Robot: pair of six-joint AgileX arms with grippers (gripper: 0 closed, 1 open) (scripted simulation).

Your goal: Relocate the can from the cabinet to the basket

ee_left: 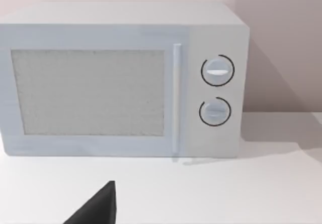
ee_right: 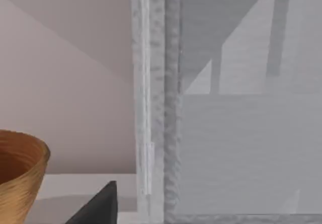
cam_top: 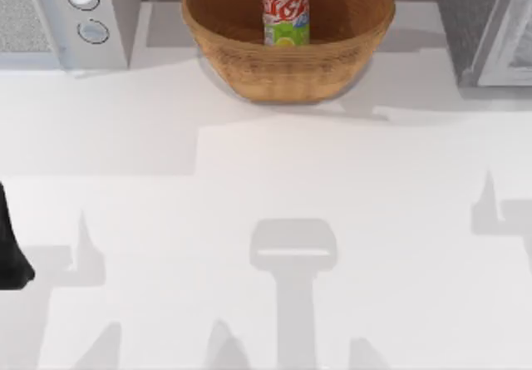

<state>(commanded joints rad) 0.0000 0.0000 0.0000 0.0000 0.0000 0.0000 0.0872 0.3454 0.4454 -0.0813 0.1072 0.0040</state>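
Can point(cam_top: 286, 8) – red, white script, green lower band with lime, silver top; upright inside basket, near its middle. Basket point(cam_top: 249, 58) – wide round wicker bowl, tan-brown, ribbed rings; upright at table's far edge, centre. Cabinet point(cam_top: 470, 21) – dark grey speckled box, pale framed door; far right corner, right of basket, apart from it.

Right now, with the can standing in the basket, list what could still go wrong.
1. The small red soda can stands upright inside the round woven wicker basket; on a curved bottom it might tip.
2. The dark grey cabinet sits close beside the basket, so a moving arm could nudge either.
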